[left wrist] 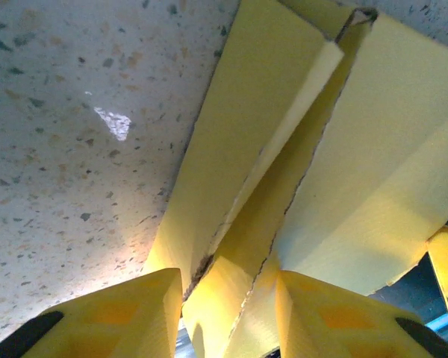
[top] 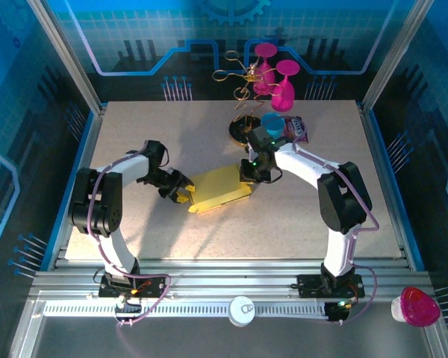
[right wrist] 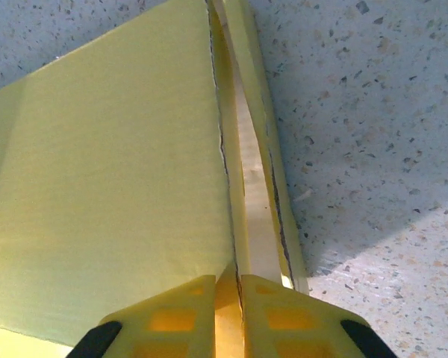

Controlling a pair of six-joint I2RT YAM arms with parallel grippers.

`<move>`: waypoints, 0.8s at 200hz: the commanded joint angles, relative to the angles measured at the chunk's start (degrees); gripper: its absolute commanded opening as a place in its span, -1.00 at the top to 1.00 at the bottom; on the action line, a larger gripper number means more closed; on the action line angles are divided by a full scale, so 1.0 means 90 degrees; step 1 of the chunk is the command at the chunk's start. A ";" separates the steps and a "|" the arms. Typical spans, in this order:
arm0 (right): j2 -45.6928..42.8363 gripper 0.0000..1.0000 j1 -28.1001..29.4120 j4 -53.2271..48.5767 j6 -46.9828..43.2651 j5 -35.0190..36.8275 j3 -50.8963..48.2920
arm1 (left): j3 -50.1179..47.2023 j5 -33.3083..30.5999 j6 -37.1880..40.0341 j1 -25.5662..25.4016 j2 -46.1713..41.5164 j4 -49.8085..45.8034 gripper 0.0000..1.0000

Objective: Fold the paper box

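A pale speckled counter (top: 134, 134) sat inside a frame walled with blue panels printed with circuit patterns. The paper box (top: 218, 188) lay about mid-counter, between the two arms, yellow side outward and flattened, its long axis running from near left to far right.

The left end effector (top: 181, 194) met the box at its near-left end. In the left wrist view its yellow fingers (left wrist: 134, 313) stood on either side of several splayed cardboard layers, which filled the gap between them, and it was about to grasp the box's edge there. The right end effector (top: 250, 177) met the far-right end. In the right wrist view its fingers (right wrist: 183, 309) were clenched close together on a thin upright cardboard wall beside the broad flat yellow panel.

At the far side of the counter stood a gold wire stand (top: 243, 78) bearing pink glasses (top: 276, 74), with a blue cup (top: 272, 121) just in front of it and a purple snack packet (top: 297, 128) lying beside the cup to the right, all apart from the box.
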 commanded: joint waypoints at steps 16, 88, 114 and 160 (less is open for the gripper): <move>0.0166 0.67 0.0047 -0.0212 -0.0251 0.0267 -0.0124 | -0.0316 -0.0192 0.0098 -0.0077 -0.0012 0.0227 0.33; -0.0191 0.25 -0.0187 -0.0293 -0.0956 -0.0118 -0.0106 | -0.0395 -0.0297 0.0233 -0.0096 0.0032 0.0182 0.59; -0.0307 0.04 -0.0523 -0.0043 -0.1147 -0.0547 -0.0407 | -0.0301 -0.0334 0.0369 -0.0096 0.0086 0.0022 0.70; 0.0306 -0.08 -0.0755 0.0096 -0.1591 -0.1677 -0.0230 | -0.0130 -0.0484 0.0748 -0.0098 0.0223 -0.0353 0.77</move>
